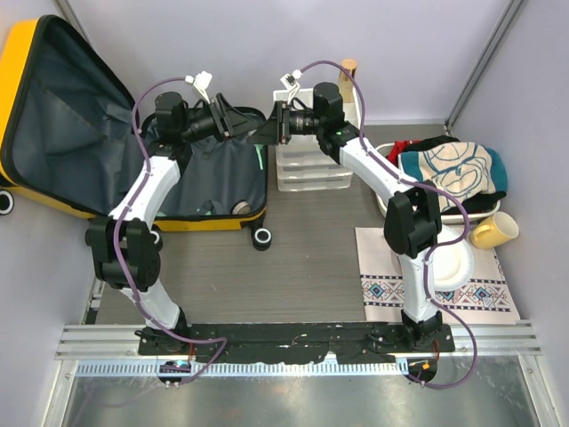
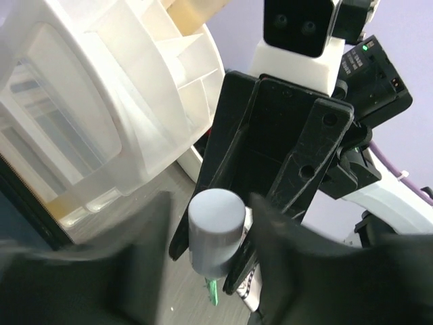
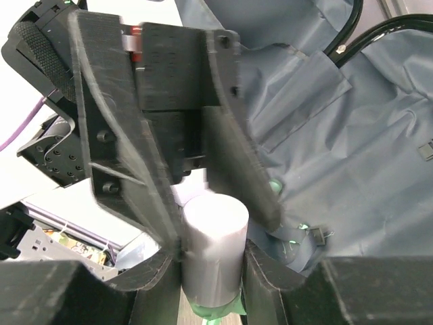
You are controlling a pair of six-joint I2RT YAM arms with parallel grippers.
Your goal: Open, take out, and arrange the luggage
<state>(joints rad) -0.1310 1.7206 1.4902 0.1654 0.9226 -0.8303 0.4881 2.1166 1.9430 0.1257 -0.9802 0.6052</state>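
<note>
The luggage (image 1: 18, 80), a yellow hard-shell suitcase, lies open at the back left, and its dark grey lining (image 1: 213, 182) shows. Both grippers meet in the air over its right edge. My left gripper (image 1: 252, 124) and right gripper (image 1: 268, 127) face each other tip to tip. Between them is a small grey cylinder (image 2: 215, 227) with a green bit at its far end. The left gripper (image 2: 210, 227) is opening around it. The right gripper (image 3: 211, 271) presses the same cylinder (image 3: 213, 237) from both sides. Grey lining (image 3: 352, 135) fills the background of the right wrist view.
A white drawer organizer (image 1: 311, 165) stands just right of the suitcase, under the grippers. A white basin (image 1: 484, 212) piled with clothes sits at the right. Below it are a yellow mug (image 1: 493, 231) and a white dish (image 1: 458, 262) on a patterned mat (image 1: 444, 294). A small round item (image 1: 240, 207) lies in the suitcase.
</note>
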